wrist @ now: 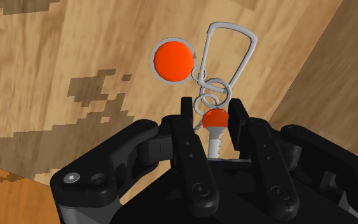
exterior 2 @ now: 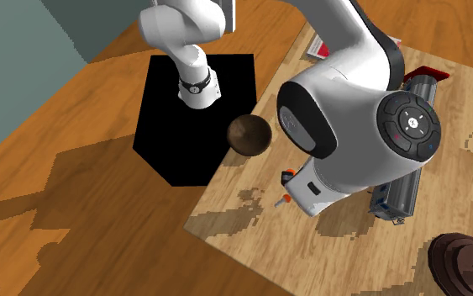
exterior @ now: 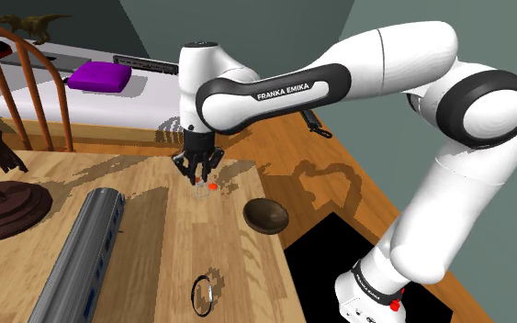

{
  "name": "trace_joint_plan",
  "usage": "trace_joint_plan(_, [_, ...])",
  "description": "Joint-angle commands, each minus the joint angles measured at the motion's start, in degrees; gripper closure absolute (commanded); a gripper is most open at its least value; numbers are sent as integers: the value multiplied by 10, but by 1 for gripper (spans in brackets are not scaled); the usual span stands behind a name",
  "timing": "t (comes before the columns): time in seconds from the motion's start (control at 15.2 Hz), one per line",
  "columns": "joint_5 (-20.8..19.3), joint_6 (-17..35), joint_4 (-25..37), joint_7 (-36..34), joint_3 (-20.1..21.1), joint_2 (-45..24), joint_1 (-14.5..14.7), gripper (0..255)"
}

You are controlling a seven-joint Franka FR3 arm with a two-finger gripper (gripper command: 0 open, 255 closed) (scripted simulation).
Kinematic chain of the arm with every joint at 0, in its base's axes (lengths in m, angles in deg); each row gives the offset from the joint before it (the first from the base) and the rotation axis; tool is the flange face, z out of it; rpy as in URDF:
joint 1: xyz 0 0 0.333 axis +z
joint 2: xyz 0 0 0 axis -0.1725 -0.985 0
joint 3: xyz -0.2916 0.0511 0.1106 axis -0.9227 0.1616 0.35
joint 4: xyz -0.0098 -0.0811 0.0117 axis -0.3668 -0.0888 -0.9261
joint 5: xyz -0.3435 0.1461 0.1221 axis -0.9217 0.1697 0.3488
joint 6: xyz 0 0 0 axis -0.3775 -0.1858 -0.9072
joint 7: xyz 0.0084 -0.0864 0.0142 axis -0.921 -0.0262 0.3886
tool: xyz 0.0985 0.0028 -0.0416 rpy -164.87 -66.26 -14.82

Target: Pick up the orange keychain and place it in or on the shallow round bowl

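As seen from the shoulder, grasp step in hand: gripper point(exterior: 198, 170) low over the wooden table point(exterior: 146, 229), orange keychain point(exterior: 212, 185) at its tips, shallow round bowl point(exterior: 266, 215) nearby; from the second exterior, bowl at the table's edge; from the wrist, fingers point(wrist: 187, 111) still apart around its orange-headed key point(wrist: 214, 118), disc point(wrist: 174, 60) and carabiner point(wrist: 231, 48) just beyond; next, likely, closing, then lifting across to the bowl.

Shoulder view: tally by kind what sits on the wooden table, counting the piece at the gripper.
Orange keychain: 1
Dark round bowl: 1
Grey train car: 1
Dark statue: 1
Dark-rimmed ring: 1
Total: 5
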Motion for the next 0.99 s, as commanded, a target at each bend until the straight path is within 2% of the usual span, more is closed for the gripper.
trace_joint_plan(0.0, [3, -14, 8, 3, 0, 6, -1, 255])
trace_joint_plan(0.46, [11, -61, 43, 7, 1, 20, -2, 255])
trace_joint_plan(0.92, [90, -39, -143, 65, -10, 199, -15, 255])
